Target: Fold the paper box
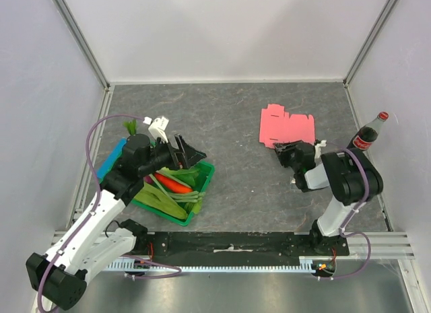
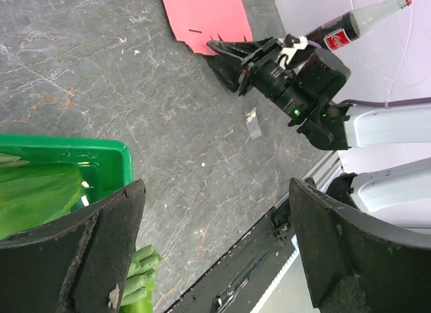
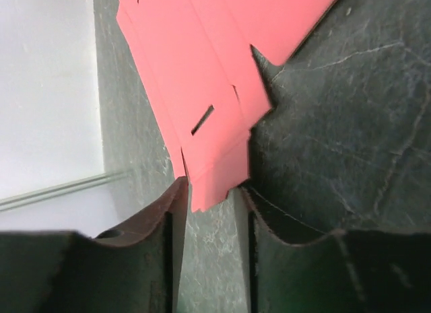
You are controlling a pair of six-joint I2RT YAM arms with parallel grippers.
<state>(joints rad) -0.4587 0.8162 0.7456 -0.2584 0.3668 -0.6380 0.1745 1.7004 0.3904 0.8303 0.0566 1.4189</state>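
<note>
The paper box (image 1: pixel 286 126) is a flat pink cut-out with flaps and slots, lying on the grey table at the back right. It also shows in the left wrist view (image 2: pixel 205 17) and the right wrist view (image 3: pixel 202 64). My right gripper (image 1: pixel 288 151) sits low at the box's near edge. In the right wrist view its jaws (image 3: pixel 212 188) stand slightly apart, with one small flap lying between the fingertips. My left gripper (image 1: pixel 190 151) is wide open and empty (image 2: pixel 215 252). It hovers over the right edge of the green crate, far from the box.
A green crate (image 1: pixel 209 175) of vegetables, with a carrot (image 1: pixel 174 184) and green beans (image 2: pixel 138 269), stands at the near left. A cola bottle (image 1: pixel 369 133) stands at the right wall. White walls enclose the table. A black rail (image 1: pixel 229 242) runs along the near edge.
</note>
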